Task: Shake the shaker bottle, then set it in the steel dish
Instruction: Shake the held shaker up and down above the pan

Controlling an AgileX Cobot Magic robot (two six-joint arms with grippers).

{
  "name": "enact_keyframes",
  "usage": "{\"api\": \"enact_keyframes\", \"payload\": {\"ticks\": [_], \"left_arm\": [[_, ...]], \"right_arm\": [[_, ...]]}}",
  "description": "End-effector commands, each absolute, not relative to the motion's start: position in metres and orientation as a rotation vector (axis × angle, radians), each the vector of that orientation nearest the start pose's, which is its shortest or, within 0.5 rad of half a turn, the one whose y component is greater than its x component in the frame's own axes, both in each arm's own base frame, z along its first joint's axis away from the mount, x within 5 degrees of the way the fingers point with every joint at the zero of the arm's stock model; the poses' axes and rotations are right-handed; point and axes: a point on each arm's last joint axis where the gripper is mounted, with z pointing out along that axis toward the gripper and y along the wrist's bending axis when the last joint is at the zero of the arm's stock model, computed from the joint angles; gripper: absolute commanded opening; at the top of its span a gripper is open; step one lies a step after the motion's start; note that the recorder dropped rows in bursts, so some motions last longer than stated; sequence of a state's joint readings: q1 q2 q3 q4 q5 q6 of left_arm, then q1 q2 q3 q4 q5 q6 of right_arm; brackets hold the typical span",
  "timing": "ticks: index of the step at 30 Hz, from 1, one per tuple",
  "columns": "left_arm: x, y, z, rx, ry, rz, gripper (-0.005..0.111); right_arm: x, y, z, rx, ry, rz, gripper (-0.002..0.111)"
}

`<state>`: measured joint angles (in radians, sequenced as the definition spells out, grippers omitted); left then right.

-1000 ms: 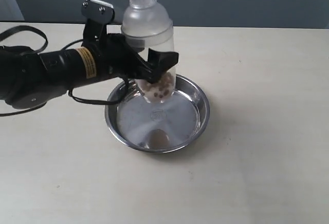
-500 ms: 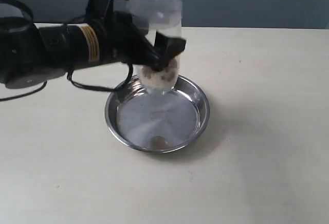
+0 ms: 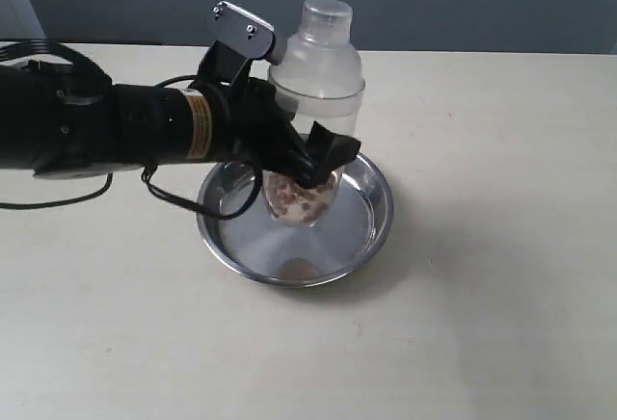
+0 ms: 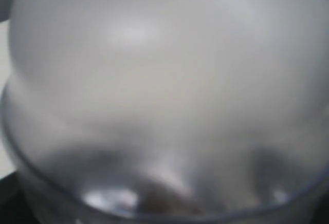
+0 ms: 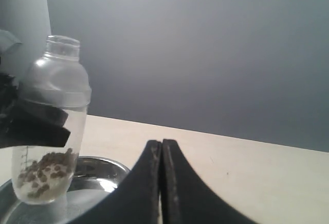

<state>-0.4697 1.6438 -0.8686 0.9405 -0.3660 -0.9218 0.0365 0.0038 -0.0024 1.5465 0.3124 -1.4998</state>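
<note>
The shaker bottle (image 3: 314, 92), frosted clear plastic with brown grains at its bottom, hangs upright over the steel dish (image 3: 381, 198). My left gripper (image 3: 308, 155) is shut on the bottle's lower body from the left. The bottle's base hangs above the dish, clear of its bottom. In the left wrist view the bottle (image 4: 164, 80) fills the picture as a blur and the fingers are hidden. The right wrist view shows the bottle (image 5: 51, 126), the dish (image 5: 103, 170) and my right gripper (image 5: 161, 144), its black fingers pressed together on nothing.
The dish stands on a pale beige table (image 3: 482, 295) with a grey wall behind. The black left arm (image 3: 96, 131) and its cable (image 3: 178, 198) stretch over the table left of the dish. My right gripper is out of the exterior view.
The bottle went up and a little right in a blur half a second ago. It has now come down lower and a little to the right, over the dish.
</note>
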Motion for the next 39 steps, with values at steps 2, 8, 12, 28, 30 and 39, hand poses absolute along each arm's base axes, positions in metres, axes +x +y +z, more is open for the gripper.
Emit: {"api": "enact_keyframes", "payload": {"ticks": [2,8,12,28,30,39], "left_arm": [[0.302,-0.185,0.259,0.622,1.904,-0.561,0.0],[0.295,-0.192,0.218,0.658,1.982,-0.694,0.0],[0.299,-0.185,0.291,0.631,1.789,-0.611,0.0],[0.297,-0.142,0.295,0.474,1.927,-0.256,0.0],[0.292,-0.152,0.296,0.509,1.879,-0.407,0.0],[0.291,-0.189,0.279,0.503,1.802,-0.865,0.0]], "right_arm": [[0.051,0.03,0.212,-0.244,1.483,0.297,-0.001],[0.051,0.03,0.212,-0.244,1.483,0.297,-0.001],[0.051,0.03,0.212,-0.244,1.483,0.297,-0.001],[0.051,0.029,0.212,-0.242,1.483,0.295,-0.001],[0.051,0.03,0.212,-0.243,1.483,0.296,-0.001],[0.051,0.03,0.212,-0.243,1.483,0.296,-0.001]]}}
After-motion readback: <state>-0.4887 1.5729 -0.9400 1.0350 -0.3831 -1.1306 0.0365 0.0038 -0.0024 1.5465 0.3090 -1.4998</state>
